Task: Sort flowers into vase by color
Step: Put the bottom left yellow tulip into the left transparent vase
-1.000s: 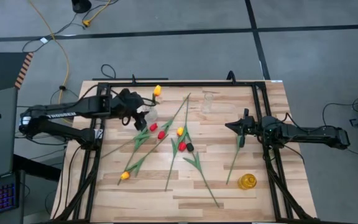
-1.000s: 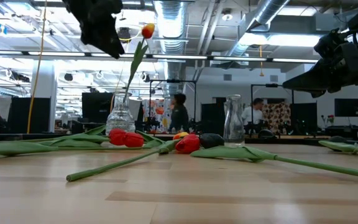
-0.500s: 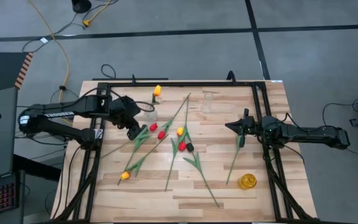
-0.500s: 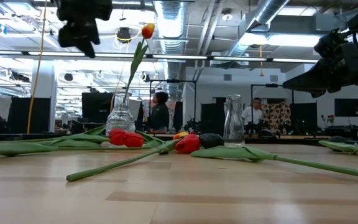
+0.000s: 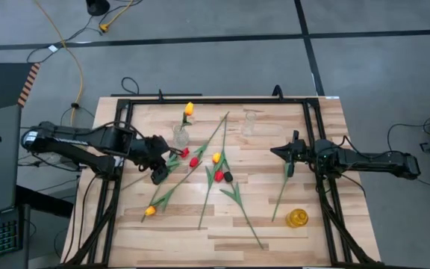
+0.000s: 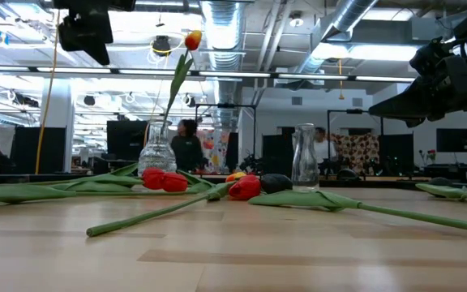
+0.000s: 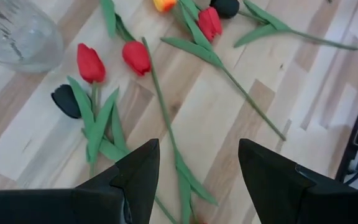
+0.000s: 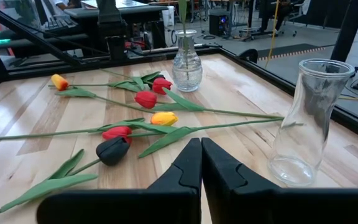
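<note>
Left end effector is held released above loose flowers on the table, presumably for the next pick. Right end effector is clenched, empty, parked aside. One yellow tulip stands in the vase.

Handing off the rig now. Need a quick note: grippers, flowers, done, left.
Left gripper: open, empty, above the loose tulips left of centre.
Right gripper: shut, empty, waiting at the right side.
Done: one yellow tulip stands in the round vase.
Tall vase: empty.
Left: red tulips, a yellow tulip and near-black ones lie mid-table; another yellow tulip lies nearer the front. A yellow cup-like thing sits front right.
</note>
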Action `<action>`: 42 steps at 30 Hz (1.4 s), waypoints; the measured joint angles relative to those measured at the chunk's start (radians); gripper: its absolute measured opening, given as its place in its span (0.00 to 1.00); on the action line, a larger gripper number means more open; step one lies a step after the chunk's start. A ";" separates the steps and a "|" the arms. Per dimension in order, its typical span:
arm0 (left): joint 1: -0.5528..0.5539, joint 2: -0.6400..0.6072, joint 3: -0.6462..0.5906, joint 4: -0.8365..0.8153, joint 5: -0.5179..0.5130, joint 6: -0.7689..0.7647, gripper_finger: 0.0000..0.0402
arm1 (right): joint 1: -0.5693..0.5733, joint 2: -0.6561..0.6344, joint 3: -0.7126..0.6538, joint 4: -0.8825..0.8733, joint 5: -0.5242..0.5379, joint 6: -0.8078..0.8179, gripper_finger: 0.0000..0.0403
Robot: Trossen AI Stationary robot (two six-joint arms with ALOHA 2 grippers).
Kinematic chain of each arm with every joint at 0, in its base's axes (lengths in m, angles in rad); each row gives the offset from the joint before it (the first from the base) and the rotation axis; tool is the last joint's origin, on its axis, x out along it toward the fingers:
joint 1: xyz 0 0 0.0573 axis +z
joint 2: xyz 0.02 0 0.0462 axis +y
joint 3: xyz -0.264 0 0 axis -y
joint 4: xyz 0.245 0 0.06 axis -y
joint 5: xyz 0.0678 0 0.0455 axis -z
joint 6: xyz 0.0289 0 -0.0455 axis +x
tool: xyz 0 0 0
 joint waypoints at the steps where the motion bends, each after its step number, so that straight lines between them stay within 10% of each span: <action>1: -0.013 0.010 0.000 0.000 -0.009 -0.010 0.51 | 0.000 0.000 0.000 0.000 0.000 0.000 0.09; 42: -0.167 0.625 -0.020 0.080 0.043 -0.069 0.41 | 0.000 0.000 0.000 0.006 0.001 0.000 0.09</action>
